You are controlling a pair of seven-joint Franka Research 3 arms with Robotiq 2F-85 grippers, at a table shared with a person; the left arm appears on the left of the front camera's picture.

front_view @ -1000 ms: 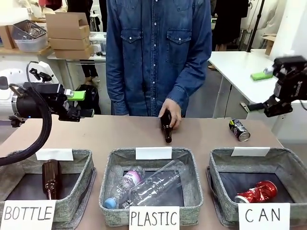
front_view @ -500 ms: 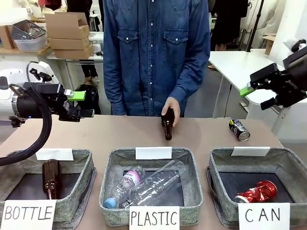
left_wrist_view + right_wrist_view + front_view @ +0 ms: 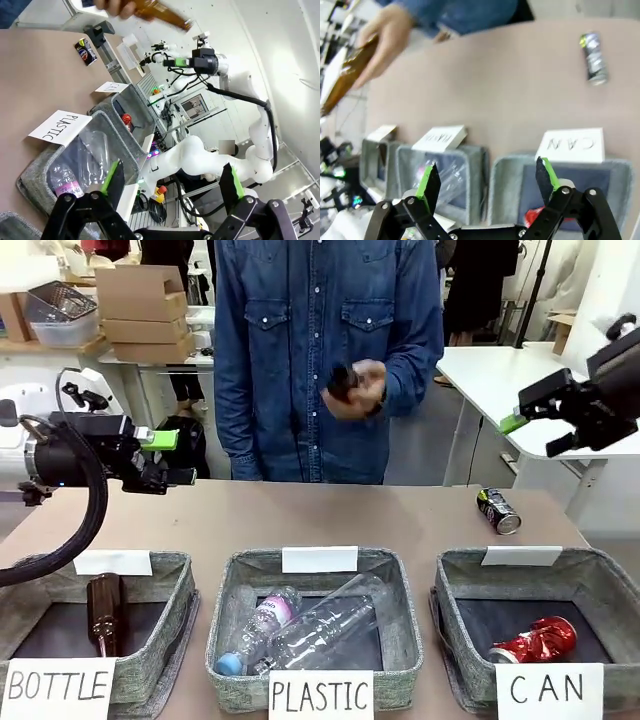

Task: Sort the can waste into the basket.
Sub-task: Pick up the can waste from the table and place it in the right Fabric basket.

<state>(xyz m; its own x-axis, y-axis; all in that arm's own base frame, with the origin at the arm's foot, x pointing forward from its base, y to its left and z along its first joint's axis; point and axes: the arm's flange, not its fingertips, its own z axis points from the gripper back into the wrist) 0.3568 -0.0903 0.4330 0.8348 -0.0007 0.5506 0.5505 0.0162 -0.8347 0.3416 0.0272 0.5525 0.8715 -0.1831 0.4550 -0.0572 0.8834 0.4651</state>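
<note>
The left arm reaches in level from the left. Its claw hangs above the far left part of the counter and points sideways toward the middle. In the left wrist view the claw stands wide with nothing between its green pads.

The right arm is raised high at the right, beyond the counter's end, with its claw aimed toward the person. This claw is also spread wide and holds nothing.

The black and silver can lies on its side on the bare counter, near the far right edge and just behind the CAN basket. It touches neither claw. It also shows in the right wrist view, well above the white "CAN" sign.

The red can lies dented on the dark bottom of that basket, toward the front.

The person's hand is lifted to chest height and grips a brown bottle.

The PLASTIC basket holds clear bottles. The BOTTLE basket holds another brown bottle.
</note>
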